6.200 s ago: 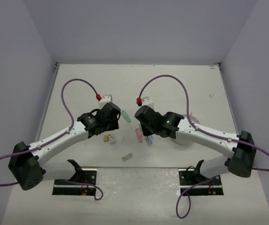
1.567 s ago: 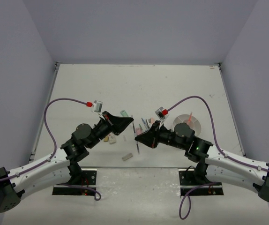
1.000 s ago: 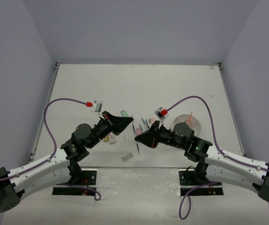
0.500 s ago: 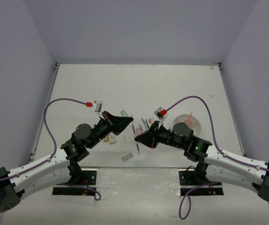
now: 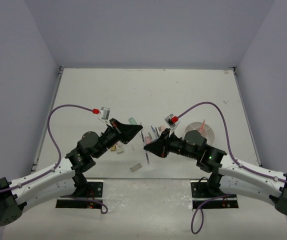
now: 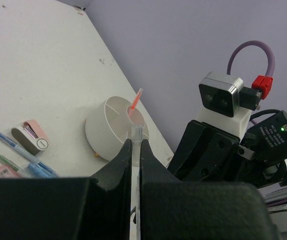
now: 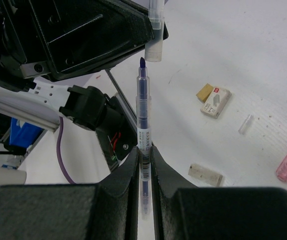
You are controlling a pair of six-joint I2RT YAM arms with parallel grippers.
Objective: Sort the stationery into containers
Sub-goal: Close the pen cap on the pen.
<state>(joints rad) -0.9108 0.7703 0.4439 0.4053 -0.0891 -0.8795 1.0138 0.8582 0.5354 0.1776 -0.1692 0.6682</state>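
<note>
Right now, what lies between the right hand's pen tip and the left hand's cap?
Nothing: the right wrist view shows only a bare gap between the pen and the cap.

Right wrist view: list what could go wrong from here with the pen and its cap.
The tip of the slim blue pen sits just left of the clear plastic cap; pushing now may catch its rim and miss.
The left fingers pinch only part of the cap; a sideways shove could knock it loose.
The pen stands long beyond the right fingers and may pivot.
</note>
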